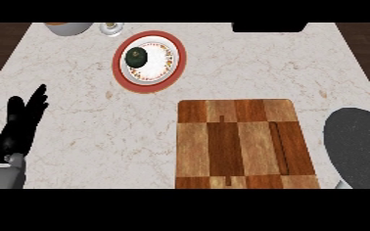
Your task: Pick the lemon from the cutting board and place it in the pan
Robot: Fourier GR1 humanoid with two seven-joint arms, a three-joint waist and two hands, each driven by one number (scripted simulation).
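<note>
The wooden cutting board (245,144) lies right of the middle of the counter, and nothing rests on it. The dark grey pan (352,147) is cut off by the right edge, just right of the board; the part that shows holds nothing. No lemon shows anywhere in the head view. My left hand (22,122) rests at the left edge with its fingers straight and pointing up, far from the board. My right hand is out of the picture.
A red plate (150,84) with a smaller white patterned plate (155,68) on it sits at the back, carrying a dark green round fruit (136,56). A bowl (69,28), a small cup (110,28) and a black object (267,27) line the far edge.
</note>
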